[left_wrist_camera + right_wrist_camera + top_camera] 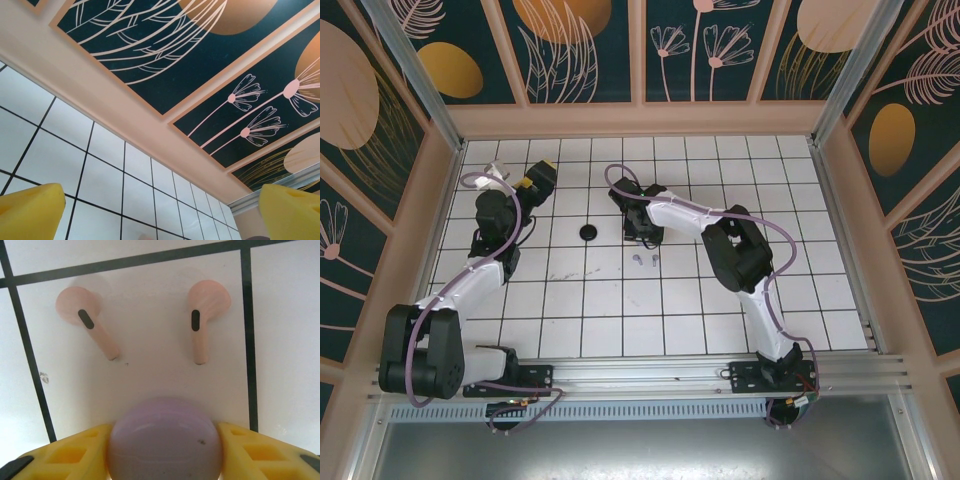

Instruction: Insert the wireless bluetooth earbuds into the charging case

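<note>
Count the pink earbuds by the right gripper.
2. One pink earbud lies left, the other right, on one white tile beyond the lilac case; more may be hidden elsewhere.

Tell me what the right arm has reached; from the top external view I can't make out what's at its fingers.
Observer: In the right wrist view, a round lilac case sits between the yellow fingers of the right gripper.
Operator: Is it clamped?
Observer: The fingers flank it on both sides and seem to touch it. I can't confirm a firm grip.
Operator: Where are the earbuds?
Observer: Two pink earbuds lie on the white tile just beyond the case. They are apart from each other, with their stems pointing back toward the fingers.
</note>
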Motion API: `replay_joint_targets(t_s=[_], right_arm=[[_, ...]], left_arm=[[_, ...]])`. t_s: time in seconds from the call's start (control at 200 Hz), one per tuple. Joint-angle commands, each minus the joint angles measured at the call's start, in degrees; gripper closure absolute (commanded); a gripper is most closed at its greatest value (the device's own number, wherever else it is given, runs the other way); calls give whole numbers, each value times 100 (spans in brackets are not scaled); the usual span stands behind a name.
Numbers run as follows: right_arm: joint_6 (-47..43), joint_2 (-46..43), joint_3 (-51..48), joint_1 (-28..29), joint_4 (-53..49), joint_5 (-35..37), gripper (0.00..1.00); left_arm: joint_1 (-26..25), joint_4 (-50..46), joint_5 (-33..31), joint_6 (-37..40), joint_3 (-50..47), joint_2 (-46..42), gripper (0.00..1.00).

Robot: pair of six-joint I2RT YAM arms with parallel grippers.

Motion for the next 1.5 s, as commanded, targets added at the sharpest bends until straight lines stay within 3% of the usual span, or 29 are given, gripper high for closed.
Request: replay_joint_targets(t_s=[0.0, 0.235, 0.37, 0.515, 0.891, 1.081, 1.246, 1.491], right_arm=[[84, 67, 48, 54, 3, -63, 64], [257, -642, -248, 176, 244, -9, 69], [388, -1316, -454, 161, 423, 14, 69], [540, -1881, -524, 36, 580, -73, 70], [1512, -2178, 66, -334, 1089, -642, 70], [2110, -2235, -7, -347, 1362, -787, 70], [2378, -2263, -87, -332, 1517, -809, 71], [2442, -2262, -113, -270, 1547, -811, 71]], left_arm=[[-3, -19, 171, -202, 165, -144, 1], [-3, 772, 1449, 406, 119, 65, 6], [-11, 1463, 2268, 294, -69, 388, 7], [-156, 2230, 2746, 172, -397, 742, 7], [-1132, 3766, 2505, 230, -774, 1508, 12], [-1301, 5043, 2049, -332, -906, 2132, 28], [-1456, 5477, 1873, -511, -772, 2608, 42], [-1635, 5697, 1811, -601, -493, 2981, 48]])
